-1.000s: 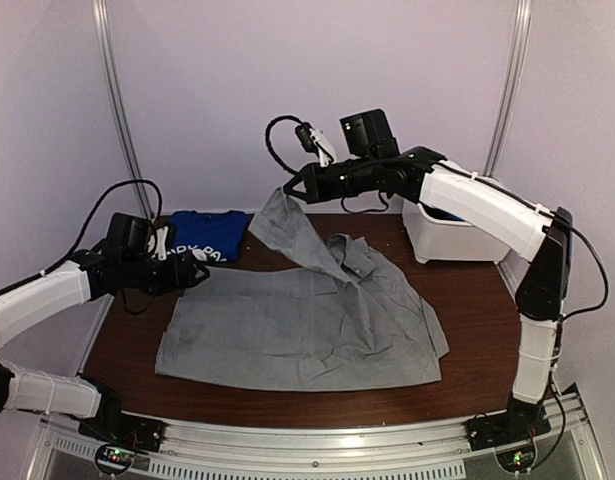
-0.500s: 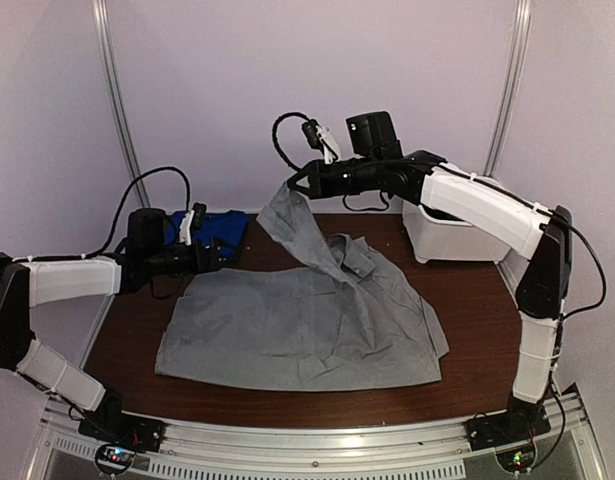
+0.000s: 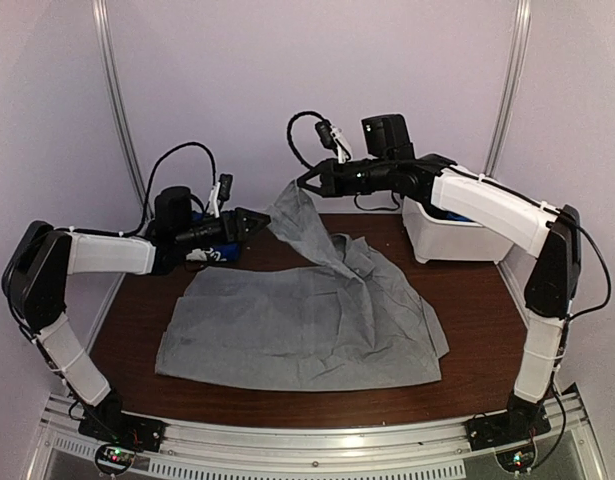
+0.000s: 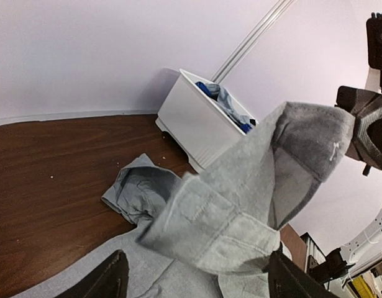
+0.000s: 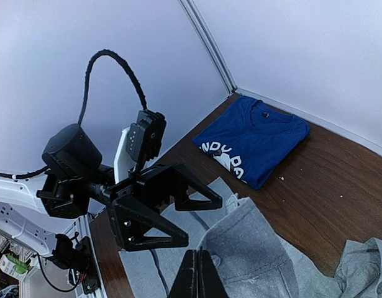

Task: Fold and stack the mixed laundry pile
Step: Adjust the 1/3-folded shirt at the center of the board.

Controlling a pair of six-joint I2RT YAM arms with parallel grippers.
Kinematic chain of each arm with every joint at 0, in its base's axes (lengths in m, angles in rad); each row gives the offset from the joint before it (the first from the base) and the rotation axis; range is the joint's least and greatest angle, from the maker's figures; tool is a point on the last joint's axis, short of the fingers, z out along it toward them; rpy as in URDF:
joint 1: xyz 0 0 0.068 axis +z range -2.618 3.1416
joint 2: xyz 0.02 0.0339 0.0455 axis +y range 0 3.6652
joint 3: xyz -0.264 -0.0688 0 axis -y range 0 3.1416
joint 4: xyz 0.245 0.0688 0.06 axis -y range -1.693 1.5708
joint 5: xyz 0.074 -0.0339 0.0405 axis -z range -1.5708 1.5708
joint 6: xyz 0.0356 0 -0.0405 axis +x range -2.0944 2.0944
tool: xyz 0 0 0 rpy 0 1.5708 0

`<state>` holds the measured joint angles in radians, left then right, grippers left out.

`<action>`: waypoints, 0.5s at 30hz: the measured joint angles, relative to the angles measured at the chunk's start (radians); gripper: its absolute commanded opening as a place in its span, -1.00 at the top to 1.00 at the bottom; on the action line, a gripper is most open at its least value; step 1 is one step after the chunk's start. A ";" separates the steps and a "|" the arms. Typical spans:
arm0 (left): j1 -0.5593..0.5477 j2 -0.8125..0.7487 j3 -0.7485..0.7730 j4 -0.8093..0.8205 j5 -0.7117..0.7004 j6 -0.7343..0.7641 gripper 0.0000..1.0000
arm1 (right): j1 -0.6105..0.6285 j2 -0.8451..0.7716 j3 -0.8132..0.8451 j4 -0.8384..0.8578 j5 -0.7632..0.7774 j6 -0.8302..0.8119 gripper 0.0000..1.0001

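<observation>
A large light-grey shirt (image 3: pixel 307 320) lies spread on the brown table. My right gripper (image 3: pixel 305 181) is shut on one of its cuffs and holds it high above the table's back, so the cloth hangs from it. In the right wrist view, the shut fingers (image 5: pixel 197 254) pinch the grey cloth (image 5: pixel 253 248). My left gripper (image 3: pixel 259 222) is open just left of the hanging cloth. In the left wrist view, the cuff (image 4: pixel 228 211) fills the gap between its spread fingers (image 4: pixel 110 279). A folded royal-blue shirt (image 5: pixel 253 139) with white print lies at the back left.
A white plastic bin (image 3: pixel 452 238) with blue and grey cloth inside stands at the back right, also in the left wrist view (image 4: pixel 203 118). A crumpled grey collar part (image 4: pixel 138 192) rests on the table. Walls close in behind and at the sides.
My left arm has swung right and up, from beside the shirt's left edge to the hanging cuff. My right gripper has shifted slightly right, still holding the cloth.
</observation>
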<state>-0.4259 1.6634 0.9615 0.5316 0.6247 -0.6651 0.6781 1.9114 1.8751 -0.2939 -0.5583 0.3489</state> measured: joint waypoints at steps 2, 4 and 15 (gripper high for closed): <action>-0.001 0.030 0.020 0.029 0.005 -0.024 -0.53 | 0.000 -0.003 -0.003 0.002 -0.010 0.000 1.00; -0.002 0.057 0.040 0.045 0.007 -0.036 -0.62 | -0.002 -0.008 -0.003 0.007 -0.020 0.002 1.00; -0.013 0.078 0.114 0.056 0.072 -0.021 0.54 | -0.023 -0.040 -0.036 0.046 -0.098 0.029 1.00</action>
<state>-0.4385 1.7416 1.0752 0.5880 0.6964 -0.6865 0.6556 1.8717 1.8389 -0.2481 -0.6567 0.3782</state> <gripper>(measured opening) 0.409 0.004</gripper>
